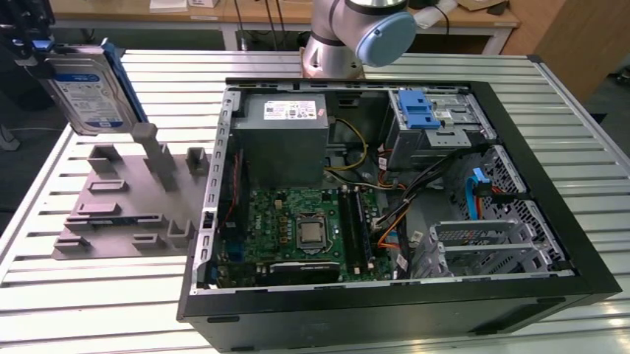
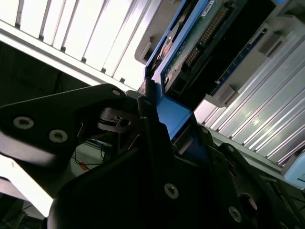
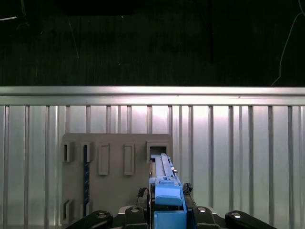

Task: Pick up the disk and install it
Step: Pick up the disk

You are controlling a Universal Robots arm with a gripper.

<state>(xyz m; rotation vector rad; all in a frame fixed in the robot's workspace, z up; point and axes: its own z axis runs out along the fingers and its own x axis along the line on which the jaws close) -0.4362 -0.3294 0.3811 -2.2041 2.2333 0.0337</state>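
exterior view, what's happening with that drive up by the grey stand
The pincer is shut on the blue carrier edge of the disk, holding it upright over the grey stand at the exterior view's left. The computer case lies open on the table toward the exterior view's right. The disk is not in the drive cage yet.
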